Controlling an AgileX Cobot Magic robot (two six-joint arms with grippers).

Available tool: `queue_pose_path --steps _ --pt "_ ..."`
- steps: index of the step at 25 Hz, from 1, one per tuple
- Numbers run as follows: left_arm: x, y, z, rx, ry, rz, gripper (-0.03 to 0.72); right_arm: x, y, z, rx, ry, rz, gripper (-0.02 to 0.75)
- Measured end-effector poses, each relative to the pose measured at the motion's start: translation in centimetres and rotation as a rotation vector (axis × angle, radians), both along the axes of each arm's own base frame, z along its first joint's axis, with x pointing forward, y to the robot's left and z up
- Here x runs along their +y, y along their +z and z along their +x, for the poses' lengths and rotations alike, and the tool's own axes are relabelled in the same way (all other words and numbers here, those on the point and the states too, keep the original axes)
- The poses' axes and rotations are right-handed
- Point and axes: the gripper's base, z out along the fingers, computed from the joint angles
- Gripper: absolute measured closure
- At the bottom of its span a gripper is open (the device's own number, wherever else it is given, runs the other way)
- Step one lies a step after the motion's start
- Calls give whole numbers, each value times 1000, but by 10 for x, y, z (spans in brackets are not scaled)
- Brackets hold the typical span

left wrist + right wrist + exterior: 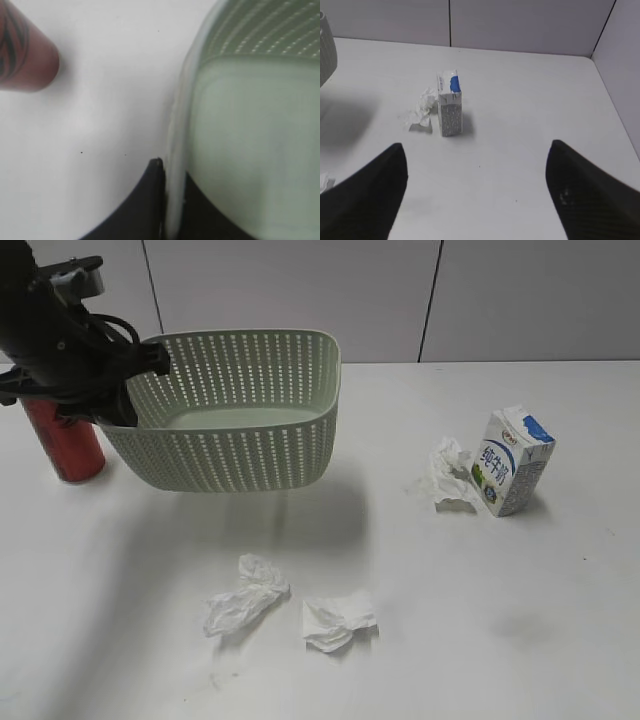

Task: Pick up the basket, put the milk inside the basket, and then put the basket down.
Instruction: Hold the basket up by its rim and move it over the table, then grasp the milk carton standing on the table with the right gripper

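The pale sage-green basket (pixel 235 410) hangs tilted above the table, its shadow beneath it. My left gripper (pixel 140 365) is shut on its left rim; in the left wrist view the jaws (pixel 172 172) pinch the basket's wall (pixel 250 125). The milk carton (pixel 512 460), white with a blue top, stands upright on the table at the right. In the right wrist view the milk (pixel 449 103) stands ahead and left of my right gripper (pixel 477 170), which is open, empty and well short of it. The right gripper is out of the exterior view.
A red soda can (pixel 65 440) stands left of the basket, behind my left arm; it also shows in the left wrist view (pixel 25 50). One crumpled tissue (pixel 450 475) lies against the milk; two more (pixel 245 595) (pixel 338 620) lie at front centre. The table's right edge (pixel 615 115) meets a wall.
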Motion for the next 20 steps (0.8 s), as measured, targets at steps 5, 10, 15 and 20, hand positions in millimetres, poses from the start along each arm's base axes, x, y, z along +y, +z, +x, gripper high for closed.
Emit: queue_pose_path --steps 5,10,15,20 --pt "0 0 0 1 1 -2 688 1 6 47 2 -18 -2 66" --pt "-1 0 0 0 5 -9 688 6 -5 111 177 13 -63 67" --pt "-1 0 0 1 7 -14 688 21 -19 177 350 81 -112 71" --pt "-1 0 0 2 8 -16 688 43 -39 230 455 144 -143 71"
